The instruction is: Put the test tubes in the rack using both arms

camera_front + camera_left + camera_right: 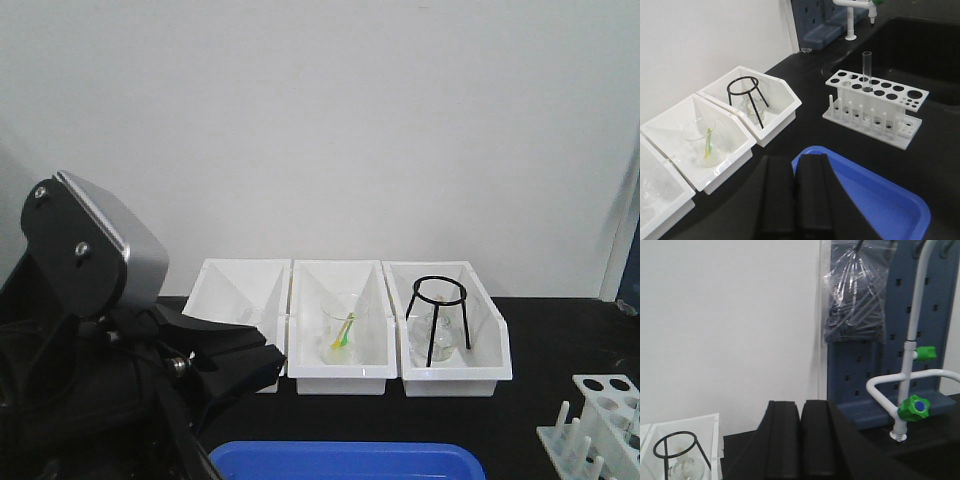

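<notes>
The white rack stands on the black bench in the left wrist view, right of the bins; one clear test tube stands upright in a front-row hole. Part of the rack shows at the front view's lower right edge. My left gripper is shut and empty, above the near-left corner of a blue tray. The left arm fills the front view's lower left. My right gripper is shut and empty, raised and facing the back wall. No other tube shows.
Three white bins sit along the back: the middle one holds a glass beaker with a yellow-green item, the right one a black tripod stand over a flask. A sink and white tap lie right.
</notes>
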You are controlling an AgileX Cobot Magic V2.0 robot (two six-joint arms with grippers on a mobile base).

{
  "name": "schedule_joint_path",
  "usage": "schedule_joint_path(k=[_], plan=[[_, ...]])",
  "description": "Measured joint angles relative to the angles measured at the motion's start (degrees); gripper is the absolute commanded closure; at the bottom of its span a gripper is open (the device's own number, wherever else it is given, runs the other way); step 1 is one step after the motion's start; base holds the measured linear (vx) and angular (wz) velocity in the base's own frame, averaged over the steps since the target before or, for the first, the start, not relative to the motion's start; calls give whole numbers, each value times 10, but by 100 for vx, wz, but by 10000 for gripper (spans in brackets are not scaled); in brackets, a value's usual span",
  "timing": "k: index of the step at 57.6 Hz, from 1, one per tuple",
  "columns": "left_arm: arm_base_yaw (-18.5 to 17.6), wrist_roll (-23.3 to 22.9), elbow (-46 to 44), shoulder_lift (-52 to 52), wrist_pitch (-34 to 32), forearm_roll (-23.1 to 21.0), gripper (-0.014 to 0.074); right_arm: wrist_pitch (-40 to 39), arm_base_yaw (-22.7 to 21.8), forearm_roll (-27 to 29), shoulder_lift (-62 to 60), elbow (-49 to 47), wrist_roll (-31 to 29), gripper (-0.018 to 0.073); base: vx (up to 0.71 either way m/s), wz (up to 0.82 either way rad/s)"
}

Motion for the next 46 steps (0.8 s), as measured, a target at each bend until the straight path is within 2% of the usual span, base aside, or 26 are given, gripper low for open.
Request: schedule_joint_path(k=[7,16,46], plan=[[0,-2,0,0,17,0,611,72,46,-10,-70,5,4,573,0,0],[0,-2,0,0,24,0,611,116,88,-10,-118,5,-33,569,0,0],[0,-3,0,0,25,0,611,126,93,-10,-126,5,-46,567,0,0]])
